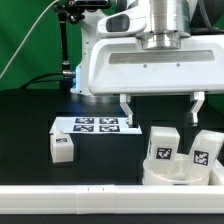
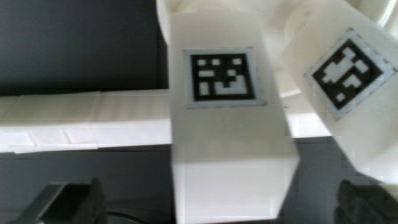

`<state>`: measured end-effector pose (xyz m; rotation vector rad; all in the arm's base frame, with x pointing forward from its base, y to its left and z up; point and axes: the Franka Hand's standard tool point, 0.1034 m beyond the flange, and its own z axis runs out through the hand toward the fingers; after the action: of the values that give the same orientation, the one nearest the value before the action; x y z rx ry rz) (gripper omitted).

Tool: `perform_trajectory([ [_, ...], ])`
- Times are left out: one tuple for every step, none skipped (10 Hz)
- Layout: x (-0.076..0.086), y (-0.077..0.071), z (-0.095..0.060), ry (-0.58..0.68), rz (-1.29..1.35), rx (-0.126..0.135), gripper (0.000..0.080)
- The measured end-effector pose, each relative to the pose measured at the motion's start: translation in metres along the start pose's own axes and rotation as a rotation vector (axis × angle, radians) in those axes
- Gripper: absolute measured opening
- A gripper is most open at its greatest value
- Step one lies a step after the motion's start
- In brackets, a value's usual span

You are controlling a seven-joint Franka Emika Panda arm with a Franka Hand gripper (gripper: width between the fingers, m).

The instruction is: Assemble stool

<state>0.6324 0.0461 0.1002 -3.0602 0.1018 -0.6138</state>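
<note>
Seat (image 1: 178,177) at exterior view's right, beside rail (image 1: 70,196). 2 legs upright on seat, tags facing camera: 1st leg (image 1: 162,146), 2nd leg (image 1: 205,150). 3rd leg (image 1: 62,147) well apart at exterior view's left, on black table (image 1: 30,120), just beside marker board (image 1: 93,125). Gripper (image 1: 161,110) above 1st leg, jaws wide, holding nothing. Wrist view: fingers (image 2: 71,200) either side of 1st leg (image 2: 228,130), clear of it; 2nd leg (image 2: 349,70) beside it.
</note>
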Motion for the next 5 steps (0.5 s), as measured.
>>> perform_trajectory([
  [-0.0017, -0.0018, 0.0011, -0.039, 0.000, 0.003, 0.0649],
  [-0.0057, -0.0017, 0.0026, -0.109, 0.002, 0.006, 0.0649],
  [-0.0088, 0.0003, 0.0030, -0.199, 0.008, 0.007, 0.0649],
  [-0.0081, 0.0007, 0.0025, -0.258, 0.011, 0.010, 0.0649],
  [-0.0090, -0.0004, 0.0036, -0.299, 0.011, 0.012, 0.0649],
])
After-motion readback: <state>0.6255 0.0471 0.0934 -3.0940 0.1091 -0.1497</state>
